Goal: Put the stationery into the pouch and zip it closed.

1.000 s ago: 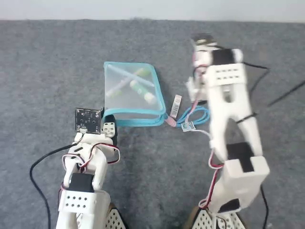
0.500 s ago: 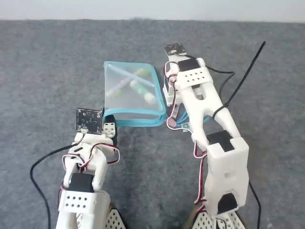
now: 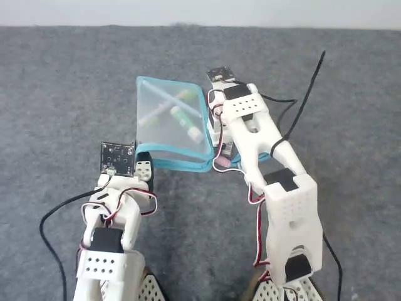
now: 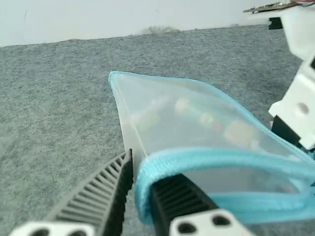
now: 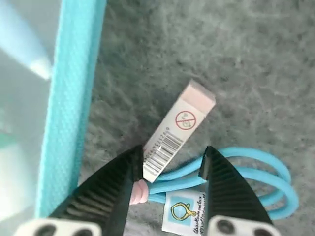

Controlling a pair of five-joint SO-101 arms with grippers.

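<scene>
**Entry: pouch [image 3: 169,135].** Translucent and teal-edged, laid on the grey tabletop [image 3: 62,94]. Some stationery [image 3: 182,116] is seen through its wall, already inside; an eraser still lies outside. How far the zip has been run cannot be told.

**Held by: left fingers [image 4: 98,201].** These are pressed together on the teal band at the pouch's 7 o'clock corner, as placed in the high view.

**Governing relation: zip pull [image 5: 139,191].**
- It is a pink bead carrying a blue cord loop [image 5: 256,179] and a white tag [image 5: 178,129].
- It is found at the pouch's 4 o'clock corner, just beside the teal edge.
- The right fingers [image 5: 224,191] are spread and set astride it, with nothing pinched.
- The eraser's long axis is slanted through the gap between the tips.
- The bead appears to touch the inner face of the finger nearer the pouch.
- The cord loop is trailed away toward 3 o'clock.
- The right arm [image 3: 250,125] is by far the nearer to the pull. The left fingers are placed at the far end of the same near edge and are judged to serve as the anchor.
- It is judged that the bead or cord must be caught between the right fingers before the pull can be drawn along the teal edge.

**Change noted.**
- A second ago the right arm stood farther toward 3 o'clock, and the cord loop and tag lay uncovered in the high view.
- The arm has since been swung toward 9 o'clock and lowered over them.
- The left fingers and their corner of the pouch are unchanged.
</scene>
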